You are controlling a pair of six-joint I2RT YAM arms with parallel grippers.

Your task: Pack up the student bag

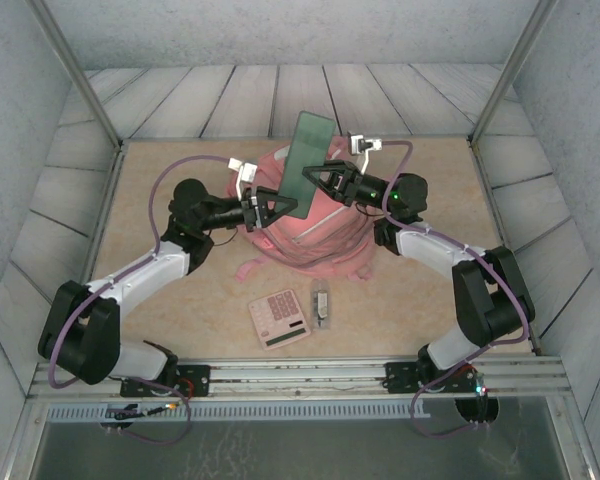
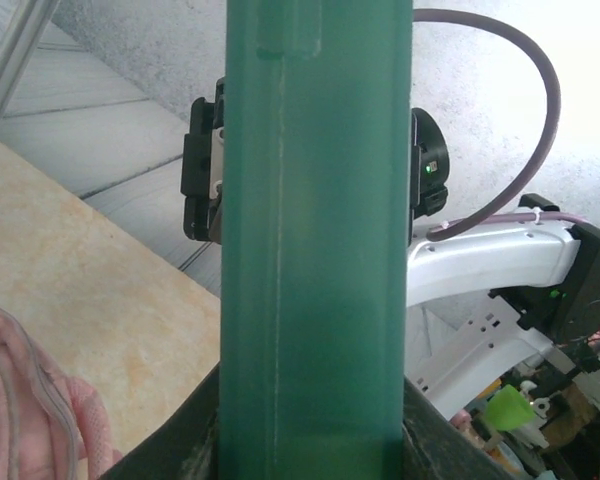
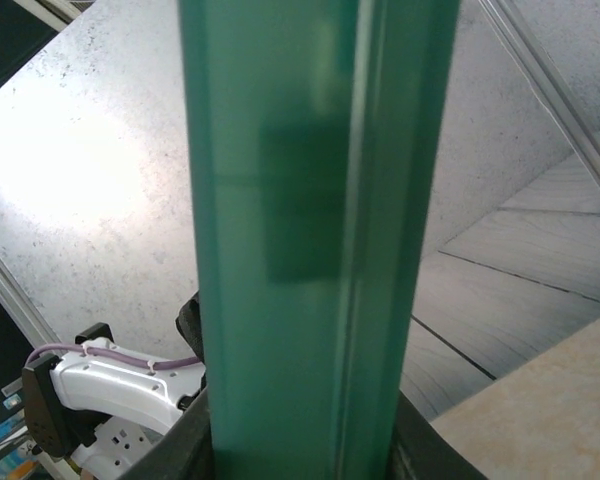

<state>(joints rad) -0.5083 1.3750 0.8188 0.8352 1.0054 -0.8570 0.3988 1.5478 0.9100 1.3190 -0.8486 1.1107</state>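
Counting now: seeing one student bag [image 1: 318,243], one green folder [image 1: 308,155], one pink calculator [image 1: 278,318], and one small grey object [image 1: 321,305] I'm not managing to identify. Also seeing two arms [image 1: 130,278] [image 1: 458,262]. That's making four loose items, one of each.

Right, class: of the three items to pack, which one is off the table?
The flat green case, held by the left gripper and right gripper above the student bag. The pink calculator and small grey item lie on the table.

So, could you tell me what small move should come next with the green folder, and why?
Probably release the green folder from the left gripper, so the right one takes it over: the left end effector and right end effector both grip it above the bag.
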